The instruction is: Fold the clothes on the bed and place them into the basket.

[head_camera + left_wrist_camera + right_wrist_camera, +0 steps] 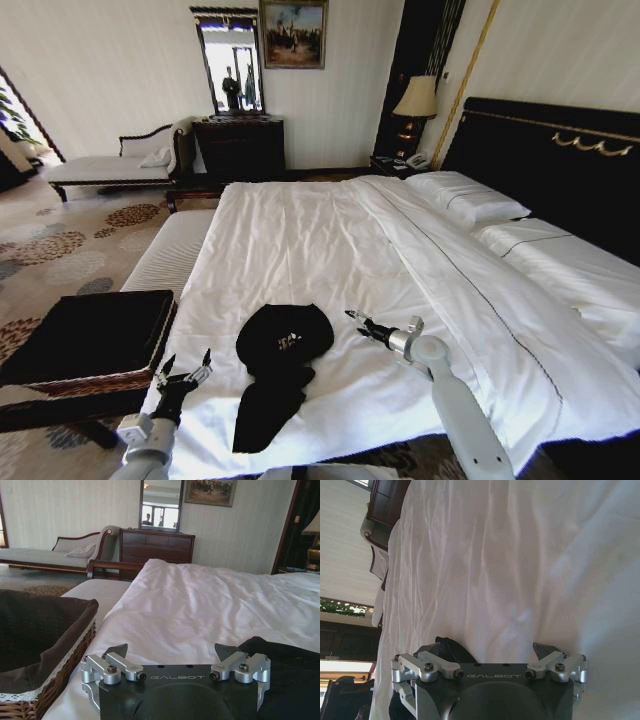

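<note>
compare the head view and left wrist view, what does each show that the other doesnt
Head view alone: the right gripper open beside the crumpled black T-shirt, the pillows and headboard. Left wrist view alone: the lettering on the left gripper. Both: left gripper open, the white duvet, basket lining, chaise longue, dresser.

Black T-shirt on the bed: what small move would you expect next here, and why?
Probably the right claw moves left to the T-shirt's edge to grasp it. It lies crumpled on the white duvet, unfolded. The left claw and right claw are open, empty, flanking it. The basket stands left of the bed, without the shirt.
</note>
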`<state>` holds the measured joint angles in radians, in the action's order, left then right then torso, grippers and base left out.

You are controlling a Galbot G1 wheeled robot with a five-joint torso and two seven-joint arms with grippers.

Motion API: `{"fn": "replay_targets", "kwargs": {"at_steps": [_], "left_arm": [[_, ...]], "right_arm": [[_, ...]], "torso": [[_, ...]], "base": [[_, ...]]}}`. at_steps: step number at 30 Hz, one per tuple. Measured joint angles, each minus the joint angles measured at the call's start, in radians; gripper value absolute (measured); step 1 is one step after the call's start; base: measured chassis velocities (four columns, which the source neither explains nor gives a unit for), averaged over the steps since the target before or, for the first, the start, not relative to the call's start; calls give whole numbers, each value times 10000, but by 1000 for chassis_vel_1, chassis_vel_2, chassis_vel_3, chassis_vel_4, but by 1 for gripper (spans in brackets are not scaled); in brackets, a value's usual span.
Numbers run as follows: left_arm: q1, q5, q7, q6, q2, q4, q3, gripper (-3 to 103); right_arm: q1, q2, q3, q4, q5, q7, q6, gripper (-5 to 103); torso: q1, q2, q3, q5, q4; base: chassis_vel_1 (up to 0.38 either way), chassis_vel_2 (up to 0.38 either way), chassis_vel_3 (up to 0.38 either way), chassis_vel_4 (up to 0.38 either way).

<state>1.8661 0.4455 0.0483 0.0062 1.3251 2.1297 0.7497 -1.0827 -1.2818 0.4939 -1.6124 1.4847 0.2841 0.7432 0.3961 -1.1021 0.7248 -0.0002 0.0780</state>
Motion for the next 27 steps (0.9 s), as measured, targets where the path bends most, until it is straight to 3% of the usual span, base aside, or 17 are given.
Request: {"fn": "replay_targets", "kwargs": {"at_steps": [7, 12, 27], "left_arm": [[118, -39, 54, 57, 6, 210, 132, 97], [178, -11, 57, 57, 22, 270, 273, 97], [172, 13, 79, 62, -89, 297, 311, 97]], "right_arm": [[453, -507, -543, 507, -261, -26, -32, 102], [665, -695, -843, 816, -424, -59, -53, 92], [1136, -969, -879, 1618, -726, -319, -68, 82]], "torso": [[0, 0, 0, 0, -2], [0, -1, -1, 0, -1], [0, -1, -1, 2, -4]], "base": [[0, 0, 0, 0], [0, 0, 0, 0], [0, 0, 0, 0]]}}
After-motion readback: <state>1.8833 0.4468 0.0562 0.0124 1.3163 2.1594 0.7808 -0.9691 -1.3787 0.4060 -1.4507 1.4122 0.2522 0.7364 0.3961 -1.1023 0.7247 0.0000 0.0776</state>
